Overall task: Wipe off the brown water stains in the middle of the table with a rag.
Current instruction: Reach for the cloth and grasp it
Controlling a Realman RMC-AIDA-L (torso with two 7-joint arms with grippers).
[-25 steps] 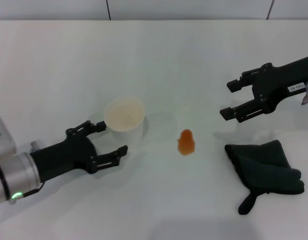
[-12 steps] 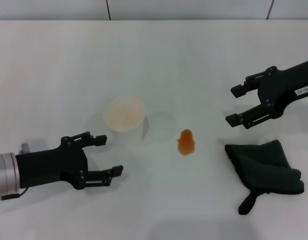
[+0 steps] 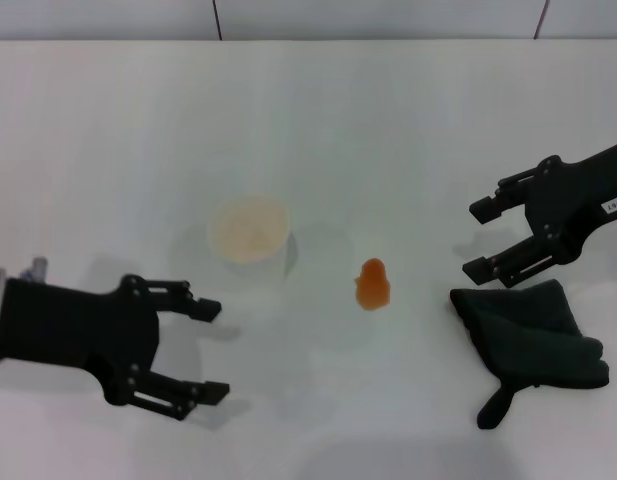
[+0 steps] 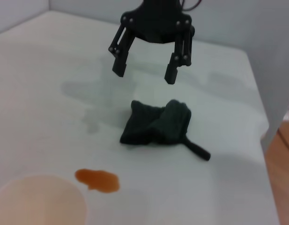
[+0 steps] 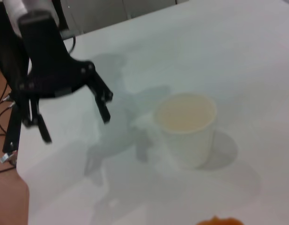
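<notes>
Nearest the robot, toward the table's (image 3: pixel 408 120) near left corner, the left gripper (image 3: pixel 193 348) hovers with its black fingers (image 3: pixel 200 307) spread open and nothing between them. Near the right edge and also close to the near edge lies the rag (image 3: pixel 528 340), a dark charcoal cloth bunched in a heap, with its narrow loop tab pointing toward the near edge. Just beyond the rag, the right gripper (image 3: pixel 483 240) hangs above the table with its fingers open and empty; the rag sits just beside the lower fingertip, not between the fingers. A small white label on this arm carries writing too small to read. Around the middle of the table sit the brown water stains (image 3: pixel 373 284), one glossy orange-brown blob, well apart from both grippers. Slightly farther back and to the left stands a cream-white paper cup (image 3: pixel 250 240), upright.
</notes>
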